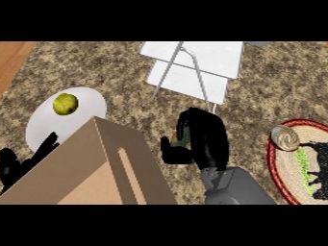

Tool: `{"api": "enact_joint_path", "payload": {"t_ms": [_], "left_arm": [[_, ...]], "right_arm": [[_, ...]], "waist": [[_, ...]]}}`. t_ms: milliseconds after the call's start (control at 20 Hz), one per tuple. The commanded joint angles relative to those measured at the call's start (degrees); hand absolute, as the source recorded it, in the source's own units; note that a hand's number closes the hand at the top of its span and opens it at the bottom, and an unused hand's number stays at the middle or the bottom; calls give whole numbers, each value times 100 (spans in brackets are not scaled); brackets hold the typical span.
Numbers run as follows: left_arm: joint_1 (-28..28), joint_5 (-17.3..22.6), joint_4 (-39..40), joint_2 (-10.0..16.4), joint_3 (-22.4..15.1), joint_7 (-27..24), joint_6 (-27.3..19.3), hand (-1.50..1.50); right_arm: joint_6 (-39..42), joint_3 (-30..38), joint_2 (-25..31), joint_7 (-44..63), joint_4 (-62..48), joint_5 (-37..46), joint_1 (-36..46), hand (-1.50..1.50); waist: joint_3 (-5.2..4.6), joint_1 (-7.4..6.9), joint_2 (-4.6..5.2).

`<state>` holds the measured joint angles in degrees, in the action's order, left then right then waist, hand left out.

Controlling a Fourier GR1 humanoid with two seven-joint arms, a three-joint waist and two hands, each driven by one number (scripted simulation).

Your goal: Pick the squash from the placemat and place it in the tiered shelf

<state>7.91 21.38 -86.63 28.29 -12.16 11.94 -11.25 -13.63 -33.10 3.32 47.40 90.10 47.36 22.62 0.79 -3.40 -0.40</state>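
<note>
My right hand (203,139) hovers over the counter just below the white tiered shelf (195,67), its fingers curled round a thing it mostly hides. Only a dark green sliver of the squash (175,138) shows at the hand's left side. To the right lies the round woven placemat (283,187) with a red rim and a black animal figure; no squash is on it. My left hand (10,166) rests at the lower left with straight fingers, partly hidden behind a tan box.
A large tan box (95,168) fills the lower left. Behind it a white plate (49,125) carries a green lime (65,104). A metal can (285,137) stands at the placemat's upper left edge. Wooden floor shows beyond the granite counter's corners.
</note>
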Motion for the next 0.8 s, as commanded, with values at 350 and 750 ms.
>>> {"api": "enact_joint_path", "payload": {"t_ms": [350,750], "left_arm": [[-477,296,354,-209,-44,61,-80,0],[-486,420,303,-158,-236,-29,-230,0]], "right_arm": [[671,-155,-328,3103,196,880,3105,150],[957,802,-328,3538,-608,675,4658,150]], "waist": [[-118,277,-20],[-110,257,12]]}}
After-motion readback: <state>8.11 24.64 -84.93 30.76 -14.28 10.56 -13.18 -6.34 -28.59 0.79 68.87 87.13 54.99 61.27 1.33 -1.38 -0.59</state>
